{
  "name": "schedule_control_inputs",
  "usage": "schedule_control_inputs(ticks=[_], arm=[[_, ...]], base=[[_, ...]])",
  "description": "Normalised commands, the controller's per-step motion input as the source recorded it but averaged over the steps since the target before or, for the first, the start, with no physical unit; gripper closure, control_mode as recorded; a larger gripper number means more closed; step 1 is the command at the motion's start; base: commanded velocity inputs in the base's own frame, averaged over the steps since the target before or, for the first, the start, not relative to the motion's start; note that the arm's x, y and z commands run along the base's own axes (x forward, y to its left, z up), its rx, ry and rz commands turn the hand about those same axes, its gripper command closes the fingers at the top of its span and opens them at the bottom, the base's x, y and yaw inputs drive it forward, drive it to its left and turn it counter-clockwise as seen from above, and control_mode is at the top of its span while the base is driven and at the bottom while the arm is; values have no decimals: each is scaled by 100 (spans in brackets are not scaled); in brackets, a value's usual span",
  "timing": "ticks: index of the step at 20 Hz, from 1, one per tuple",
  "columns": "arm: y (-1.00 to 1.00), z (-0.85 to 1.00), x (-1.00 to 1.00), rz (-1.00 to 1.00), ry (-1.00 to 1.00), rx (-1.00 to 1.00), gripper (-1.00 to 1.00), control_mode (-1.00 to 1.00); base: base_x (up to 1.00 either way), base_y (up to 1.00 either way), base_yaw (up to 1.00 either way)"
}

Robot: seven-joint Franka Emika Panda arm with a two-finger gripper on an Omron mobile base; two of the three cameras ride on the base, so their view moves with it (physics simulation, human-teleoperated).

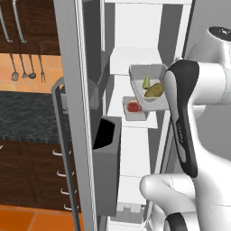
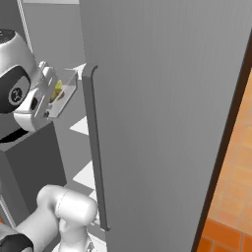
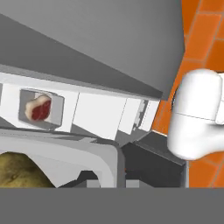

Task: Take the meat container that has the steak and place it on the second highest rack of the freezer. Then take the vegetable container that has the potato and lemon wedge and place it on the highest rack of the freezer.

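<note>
The vegetable container (image 1: 149, 85) with potato (image 1: 154, 90) and lemon wedge (image 1: 146, 82) hangs in front of the freezer (image 1: 135, 49) shelves, apparently clamped in the closed gripper (image 3: 94, 181), and could clip the shelf edge and tip.

arm (image 1: 205, 90): glossy white rounded links | black joint bands | grey lettering on black strip

Arm (image 1: 182, 117) raised, reaching forward; end effector (image 2: 45, 96) closed, gripping.
</note>
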Motion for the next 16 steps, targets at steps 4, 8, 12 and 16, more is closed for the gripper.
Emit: schedule_control_inputs(ticks=[4,8,12,16], arm=[[0,1,87,0,-7,0,100,-100],[0,0,89,0,-5,0,100,-100],[0,0,87,-7,-1,0,100,-100],[0,0,84,-14,0,0,100,-100]], base=[[0,0,0],[0,0,0],[0,0,0],[0,0,0]])
